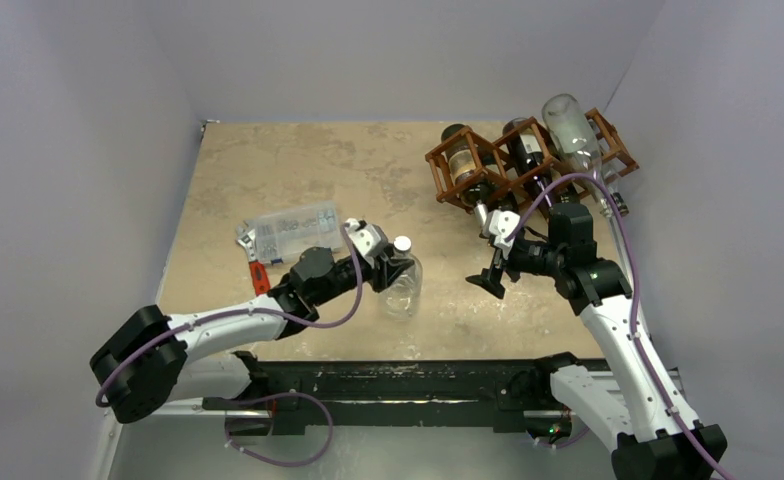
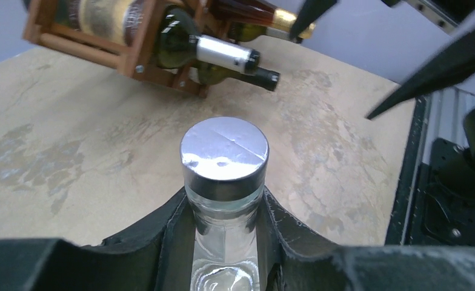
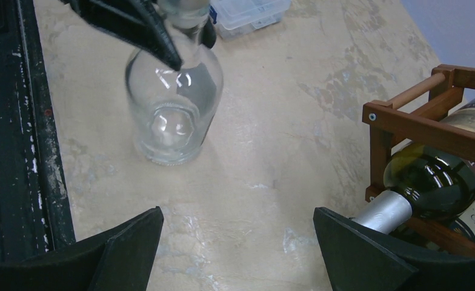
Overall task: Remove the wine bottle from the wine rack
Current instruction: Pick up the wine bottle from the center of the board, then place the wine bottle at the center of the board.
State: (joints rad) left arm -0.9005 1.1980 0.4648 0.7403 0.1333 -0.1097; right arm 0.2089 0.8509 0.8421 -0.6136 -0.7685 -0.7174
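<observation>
left end effector (image 2: 225,213) around wine bottle (image 2: 224,151)

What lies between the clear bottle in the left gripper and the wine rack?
Only bare tabletop separates that clear bottle from the wine rack; the left wrist view shows it.

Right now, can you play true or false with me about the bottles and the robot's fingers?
1. The left fingers squeeze a clear bottle by its neck. True.
2. The right fingers hold a bottle. False: they are wide open and empty.
3. The clear bottle lies flat. False: it is held upright.
4. Dark bottles rest in the rack. True.
</observation>
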